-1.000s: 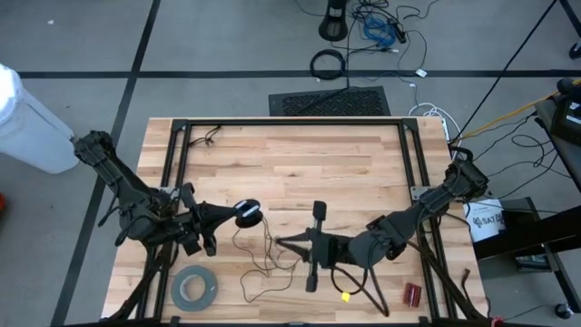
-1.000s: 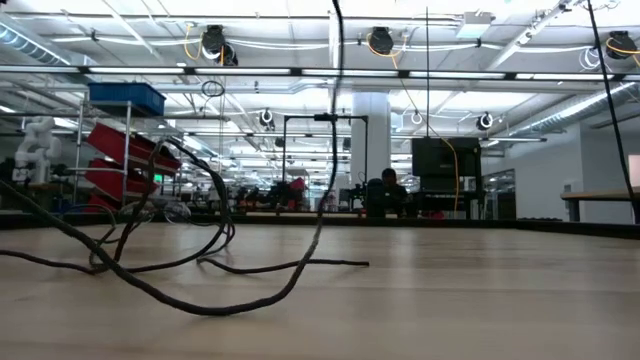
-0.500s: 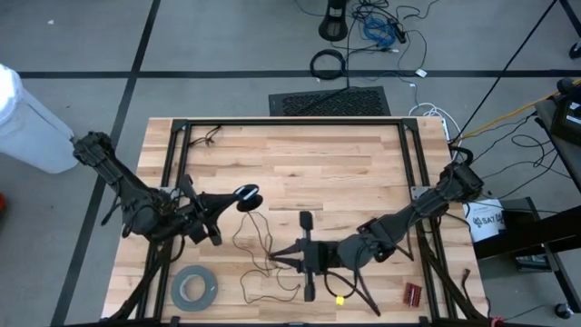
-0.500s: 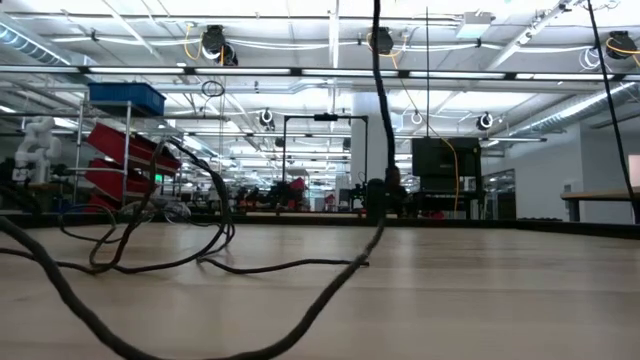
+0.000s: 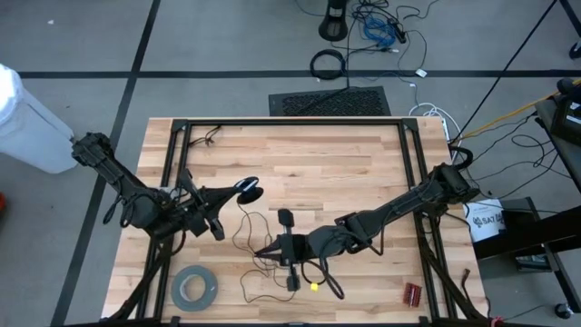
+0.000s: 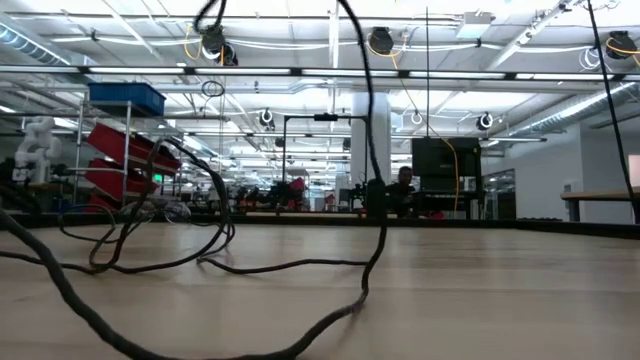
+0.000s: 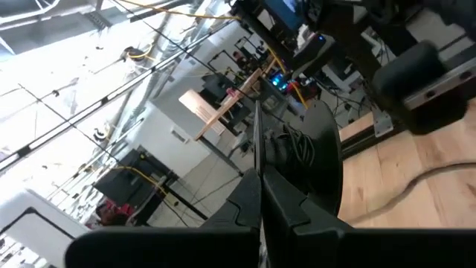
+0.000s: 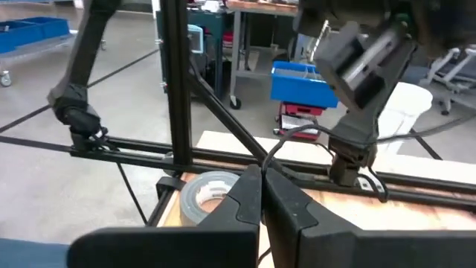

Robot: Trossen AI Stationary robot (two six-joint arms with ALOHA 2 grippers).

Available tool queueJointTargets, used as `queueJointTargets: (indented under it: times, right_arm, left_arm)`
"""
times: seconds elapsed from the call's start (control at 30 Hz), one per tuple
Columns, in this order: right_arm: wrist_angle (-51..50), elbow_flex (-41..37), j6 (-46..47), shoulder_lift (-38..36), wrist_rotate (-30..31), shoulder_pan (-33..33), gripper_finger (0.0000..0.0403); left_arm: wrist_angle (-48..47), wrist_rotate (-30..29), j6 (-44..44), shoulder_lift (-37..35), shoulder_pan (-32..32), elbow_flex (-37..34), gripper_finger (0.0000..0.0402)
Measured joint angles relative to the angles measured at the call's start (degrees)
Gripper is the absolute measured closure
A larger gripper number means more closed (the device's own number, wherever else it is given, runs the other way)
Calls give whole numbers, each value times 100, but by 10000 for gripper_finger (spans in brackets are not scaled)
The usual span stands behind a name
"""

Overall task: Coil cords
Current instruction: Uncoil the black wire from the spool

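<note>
We see the left gripper [image 5: 238,190] over the left middle of the table [image 5: 345,154], its fingers [image 7: 256,195] pressed together on the small black disc [image 5: 247,188], which it holds off the wood. In its wrist view the disc [image 7: 316,160] is a dark rounded shape just behind the fingers, seen at a slant.

The wire [image 5: 245,238] drops from the disc in loose loops on the wood towards the right gripper [image 5: 260,253], at the front middle. Its fingers [image 8: 249,192] are closed on the wire [image 8: 279,145], though the thin strand is hard to trace from above where it passes under that arm.

From table height neither gripper shows; we see only the wire [image 6: 372,180] hanging down from beyond the upper edge and curling along the tabletop.

A grey tape roll [image 5: 194,288] lies at the front left, apart from the loops.
</note>
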Motion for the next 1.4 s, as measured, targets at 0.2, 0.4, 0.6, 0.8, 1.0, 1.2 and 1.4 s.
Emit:
queueJointTargets:
  times: [0.2,0.4,0.6,0.8,1.0,1.2,1.4]
  right_arm:
    - [-572,2,-1,53,248,-137,403]
    - [-1807,2,269,48,1266,-294,403]
    - [-3031,2,1051,-82,1536,-505,403]
    - [-4175,2,1609,-264,1699,-550,403]
    - [-4922,0,1966,-302,1677,-574,402]
    - [-4374,0,1278,-568,1652,-408,372]
    - [-3219,0,81,-947,1707,-175,325]
  left_arm:
    - [132,343,-52,0,-31,0,401]
    - [168,548,-149,0,-138,0,401]
    - [162,373,-145,0,-226,0,401]
    - [139,-158,-20,0,-418,0,401]
    - [120,-273,-22,0,-632,0,401]
    - [-107,-374,-31,-2,-744,0,401]
    - [-726,-298,-421,2,-776,0,402]
